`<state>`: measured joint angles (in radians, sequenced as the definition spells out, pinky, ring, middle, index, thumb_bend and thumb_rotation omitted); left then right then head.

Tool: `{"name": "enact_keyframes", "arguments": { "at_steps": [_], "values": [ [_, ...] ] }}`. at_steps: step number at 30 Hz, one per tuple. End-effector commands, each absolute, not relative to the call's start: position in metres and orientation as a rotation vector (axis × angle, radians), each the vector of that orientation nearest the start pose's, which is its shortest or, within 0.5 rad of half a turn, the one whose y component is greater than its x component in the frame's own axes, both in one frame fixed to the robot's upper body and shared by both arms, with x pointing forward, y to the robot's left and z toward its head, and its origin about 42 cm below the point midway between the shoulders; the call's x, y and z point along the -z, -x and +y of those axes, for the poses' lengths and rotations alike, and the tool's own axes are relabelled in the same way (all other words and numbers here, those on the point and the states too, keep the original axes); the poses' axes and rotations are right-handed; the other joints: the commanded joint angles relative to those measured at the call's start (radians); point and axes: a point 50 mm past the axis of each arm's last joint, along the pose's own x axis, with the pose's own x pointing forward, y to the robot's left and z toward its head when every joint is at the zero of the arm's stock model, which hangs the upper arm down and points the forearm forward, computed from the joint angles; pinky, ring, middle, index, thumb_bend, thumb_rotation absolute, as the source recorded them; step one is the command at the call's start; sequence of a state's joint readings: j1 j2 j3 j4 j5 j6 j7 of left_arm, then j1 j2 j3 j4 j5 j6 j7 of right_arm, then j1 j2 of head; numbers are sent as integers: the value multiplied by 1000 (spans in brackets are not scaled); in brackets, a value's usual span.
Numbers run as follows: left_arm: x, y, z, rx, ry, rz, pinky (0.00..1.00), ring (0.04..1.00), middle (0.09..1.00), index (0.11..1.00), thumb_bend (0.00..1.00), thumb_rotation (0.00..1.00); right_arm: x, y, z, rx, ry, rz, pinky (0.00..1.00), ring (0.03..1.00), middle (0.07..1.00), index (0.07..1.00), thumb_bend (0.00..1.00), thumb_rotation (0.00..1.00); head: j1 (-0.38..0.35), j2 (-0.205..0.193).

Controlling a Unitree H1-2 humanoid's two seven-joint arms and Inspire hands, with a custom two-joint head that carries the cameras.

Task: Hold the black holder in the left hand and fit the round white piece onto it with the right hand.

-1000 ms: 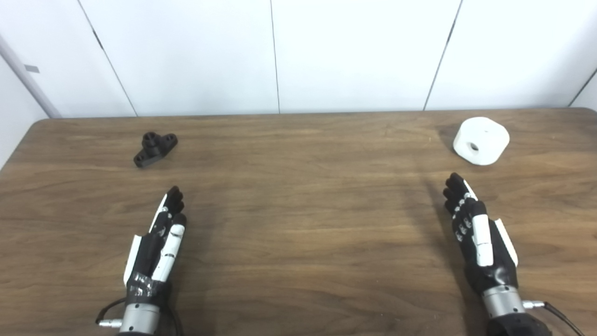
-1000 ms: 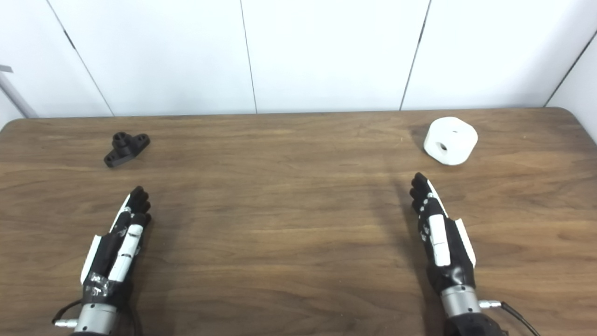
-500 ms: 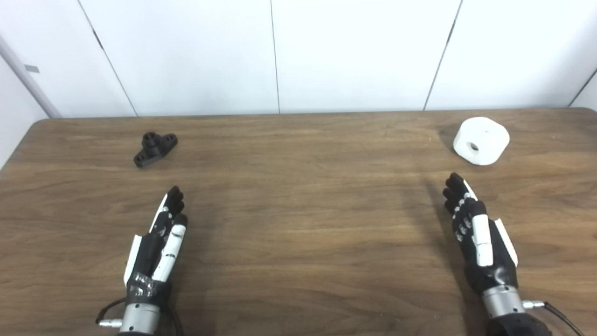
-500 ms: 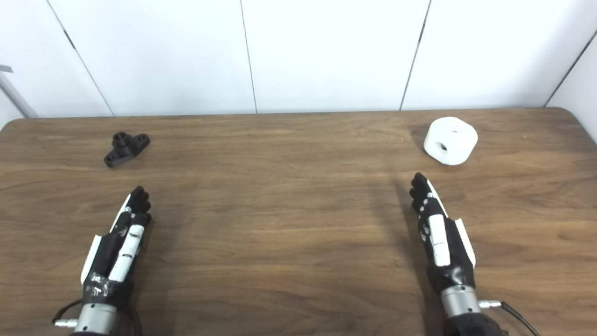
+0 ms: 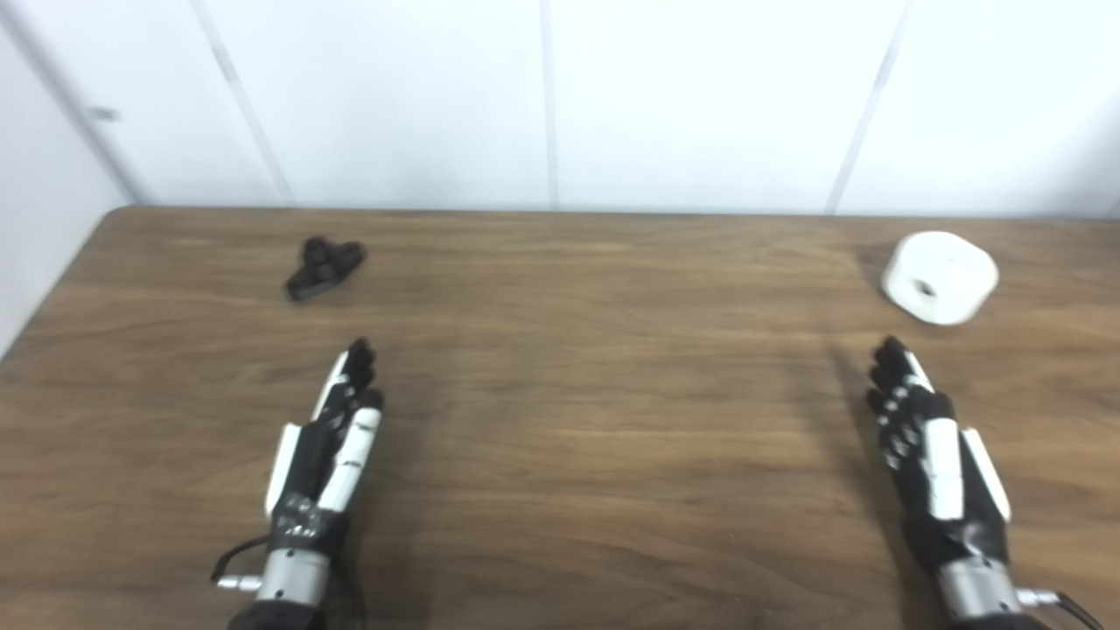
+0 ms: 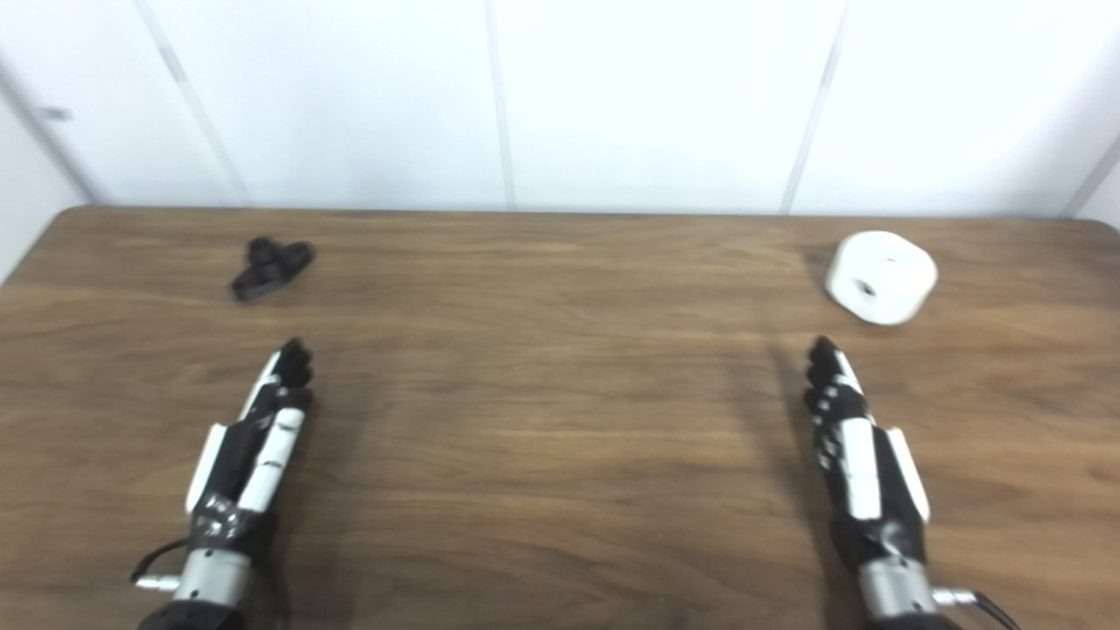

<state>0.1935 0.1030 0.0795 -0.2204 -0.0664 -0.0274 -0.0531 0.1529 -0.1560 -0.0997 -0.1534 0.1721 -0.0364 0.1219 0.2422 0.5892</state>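
Fingers outstretched and held close together, both robot hands lie low over a wooden table, holding nothing. At about ten o'clock on the tabletop sits the small black holder, a short bracket with a raised post, just beyond the left hand and clear of it. At about two o'clock rests the round white piece, a squat disc tipped so that its centre hole faces the camera; it lies just ahead of the right hand, not touching. White wall panels close off the far edge.

Neither part has been picked up, and the risks lie in the first grasps. The holder is small, low and slightly blurred in both views, so thick fingers could nudge it away or pinch it crooked, hiding the post. The white piece looks smooth and may roll or skid toward the right edge if pushed. A misjudged hole angle would likely jam the fit.
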Motion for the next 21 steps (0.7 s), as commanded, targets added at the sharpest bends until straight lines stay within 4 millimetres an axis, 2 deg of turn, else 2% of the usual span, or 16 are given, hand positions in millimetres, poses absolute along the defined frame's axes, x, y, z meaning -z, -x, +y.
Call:
{"name": "enact_keyframes", "arguments": {
  "at_steps": [1,5,11,16,21],
  "values": [
    [-100,-206,261,-44,-53,0,999,1000,984,1000,410,741,-84,-216,-300,4,2,21,1000,1000,997,993,620,1000,9,-12],
    [-96,-204,258,-39,-69,10,1000,1000,987,1000,410,757,-79,-216,-303,7,-3,24,1000,1000,997,983,612,1000,26,-59],
    [-88,-204,256,-36,-75,4,998,999,981,1000,431,729,-74,-216,-302,25,-25,41,1000,1000,989,976,622,983,37,-106],
    [-84,-203,255,-39,-71,4,994,998,981,1000,441,719,-71,-217,-301,17,-31,45,1000,1000,993,971,613,985,24,-126],
    [-83,-202,256,-36,-71,-2,1000,1000,985,1000,441,724,-70,-217,-300,23,-20,45,1000,993,979,959,624,975,8,-121]
  ]
}}
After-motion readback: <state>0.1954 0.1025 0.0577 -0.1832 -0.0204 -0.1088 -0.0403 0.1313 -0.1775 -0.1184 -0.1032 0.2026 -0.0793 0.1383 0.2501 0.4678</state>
